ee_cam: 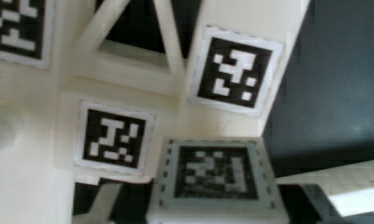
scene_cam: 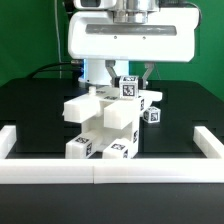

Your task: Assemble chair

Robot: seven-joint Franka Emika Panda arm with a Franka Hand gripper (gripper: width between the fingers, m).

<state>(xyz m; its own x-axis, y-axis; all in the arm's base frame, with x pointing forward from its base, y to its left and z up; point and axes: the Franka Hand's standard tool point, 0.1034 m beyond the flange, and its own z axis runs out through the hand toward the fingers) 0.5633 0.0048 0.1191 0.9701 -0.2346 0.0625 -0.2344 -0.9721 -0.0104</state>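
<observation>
Several white slabs and square posts stand stacked and joined near the middle of the black table (scene_cam: pixel 35 110), making up the partly built chair (scene_cam: pixel 108 120). Many of its faces carry black-and-white square tags (scene_cam: pixel 128 89). The cluster sits just behind the white rails (scene_cam: pixel 100 170) that run along the front of the table and turn up both sides, and it stays apart from them. Some pieces lie tilted at the base, others rise upright, and a short post juts toward the exterior view's right. The arm (scene_cam: pixel 125 35) comes down from above, and the gripper (scene_cam: pixel 133 74) hangs at the top of the chair, its two dark fingers (scene_cam: pixel 119 72) standing on either side of the topmost tagged piece. They press on that piece, holding it between them. In the wrist view the chair (ee_cam: pixel 139 95) fills nearly everything — white faces meeting at angles, four tags on them, one blurred, with dark table beyond. A green wall (scene_cam: pixel 30 40) backs the scene.
</observation>
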